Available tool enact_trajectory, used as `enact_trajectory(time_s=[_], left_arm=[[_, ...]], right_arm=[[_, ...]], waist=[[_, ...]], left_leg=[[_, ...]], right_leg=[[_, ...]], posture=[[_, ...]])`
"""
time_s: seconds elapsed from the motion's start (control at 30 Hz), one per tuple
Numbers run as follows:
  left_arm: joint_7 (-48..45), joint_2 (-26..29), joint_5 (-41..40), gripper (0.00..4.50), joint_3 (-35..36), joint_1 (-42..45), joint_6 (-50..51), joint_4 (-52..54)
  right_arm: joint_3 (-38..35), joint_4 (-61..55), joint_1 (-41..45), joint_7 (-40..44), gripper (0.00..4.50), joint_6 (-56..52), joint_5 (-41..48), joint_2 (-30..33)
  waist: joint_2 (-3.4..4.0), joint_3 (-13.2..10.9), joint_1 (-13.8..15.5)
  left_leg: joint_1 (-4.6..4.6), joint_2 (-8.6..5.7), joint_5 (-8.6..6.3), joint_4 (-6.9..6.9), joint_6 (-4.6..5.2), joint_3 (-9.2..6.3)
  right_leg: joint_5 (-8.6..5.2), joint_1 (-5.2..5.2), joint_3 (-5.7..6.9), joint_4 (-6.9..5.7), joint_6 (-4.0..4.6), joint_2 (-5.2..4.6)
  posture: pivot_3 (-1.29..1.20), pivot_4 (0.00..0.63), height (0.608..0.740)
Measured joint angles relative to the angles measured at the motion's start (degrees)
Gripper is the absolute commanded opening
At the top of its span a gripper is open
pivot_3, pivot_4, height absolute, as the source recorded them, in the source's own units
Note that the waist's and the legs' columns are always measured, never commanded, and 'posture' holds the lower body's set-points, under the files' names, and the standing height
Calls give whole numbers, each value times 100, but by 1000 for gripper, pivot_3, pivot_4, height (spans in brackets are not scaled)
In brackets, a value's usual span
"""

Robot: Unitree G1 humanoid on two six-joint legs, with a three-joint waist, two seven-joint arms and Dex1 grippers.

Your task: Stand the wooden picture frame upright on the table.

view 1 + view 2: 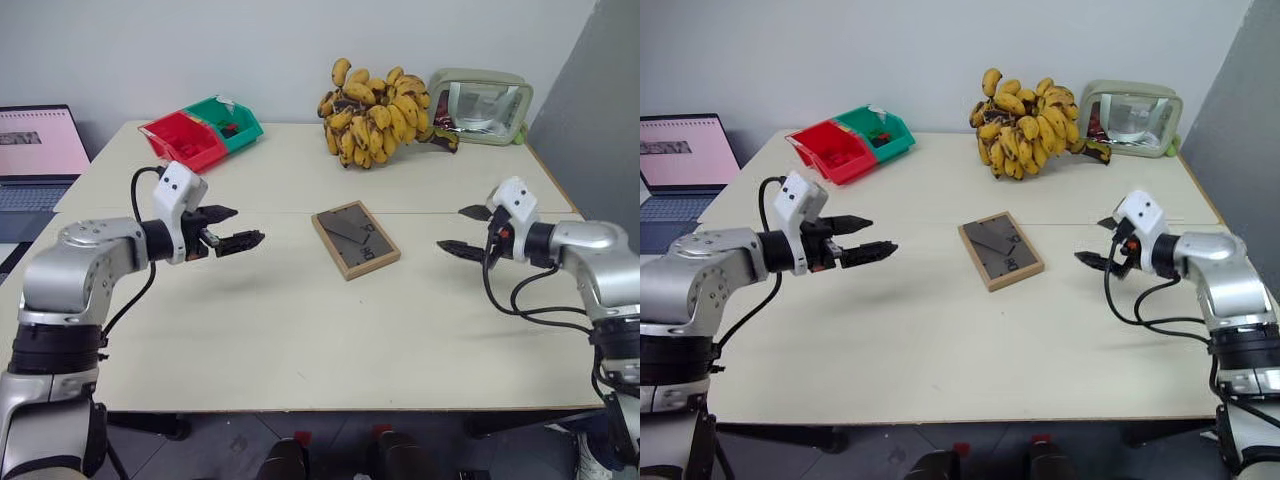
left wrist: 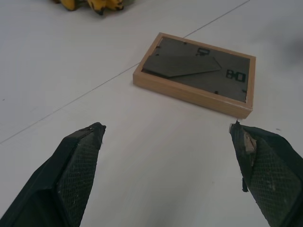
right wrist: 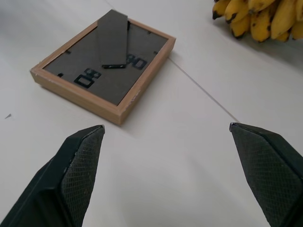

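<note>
Still pre-grasp: wooden picture frame (image 1: pixel 355 239) lies back-up at table (image 1: pixel 300 330) centre. Left gripper (image 1: pixel 230 228) at 9 o'clock, right gripper (image 1: pixel 465 231) at 3, fingers apart, empty. Next: close in, grip edges, tilt up.

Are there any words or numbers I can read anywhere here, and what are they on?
Nothing can be read for sure.
wooden picture frame: small dark marks on its back panel, not clear enough to tell whether they are hardware, letters or numbers.
laptop screen: a dark strip on pink, too blurred to read.
</note>
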State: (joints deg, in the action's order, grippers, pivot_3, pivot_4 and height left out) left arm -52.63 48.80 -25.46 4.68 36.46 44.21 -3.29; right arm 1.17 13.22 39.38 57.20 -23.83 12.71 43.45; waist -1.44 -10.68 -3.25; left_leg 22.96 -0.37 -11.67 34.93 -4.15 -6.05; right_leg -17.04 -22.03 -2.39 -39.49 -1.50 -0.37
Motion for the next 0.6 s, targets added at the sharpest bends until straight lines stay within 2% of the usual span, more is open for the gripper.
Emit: enact_trajectory(time_s=[0.47, 0.53, 0.57, 0.6], left_arm=[[68, -239, 7, 4500, -10, 12, 7, -111], [101, -299, 49, 4500, -17, 11, -84, -114], [165, -369, 58, 4233, -13, 11, -97, -126], [244, -471, 76, 4166, -10, 11, -108, -141]], right_arm=[[19, 347, 82, 141, 4470, 248, -84, -48], [19, 522, 187, 118, 4102, 347, -139, -88], [17, 573, 232, 39, 3975, 386, -170, -134], [15, 640, 279, -81, 3773, 426, -236, -205]], waist=[[0, 0, 5], [0, 0, 6], [0, 0, 7], [0, 0, 7]], left_leg=[[11, 3, 0, 1, 0, 0], [10, 3, 0, 1, 0, 1], [9, 4, 0, 2, 0, 0], [8, 4, 0, 2, 0, 0]], right_leg=[[0, -10, -1, -4, 0, -15], [0, -10, -2, -5, 0, -15], [0, -9, -2, -5, 0, -16], [0, -7, -2, -5, 0, -16]], posture=[[0, 150, 740], [0, 150, 740], [0, 150, 740], [0, 150, 740]])
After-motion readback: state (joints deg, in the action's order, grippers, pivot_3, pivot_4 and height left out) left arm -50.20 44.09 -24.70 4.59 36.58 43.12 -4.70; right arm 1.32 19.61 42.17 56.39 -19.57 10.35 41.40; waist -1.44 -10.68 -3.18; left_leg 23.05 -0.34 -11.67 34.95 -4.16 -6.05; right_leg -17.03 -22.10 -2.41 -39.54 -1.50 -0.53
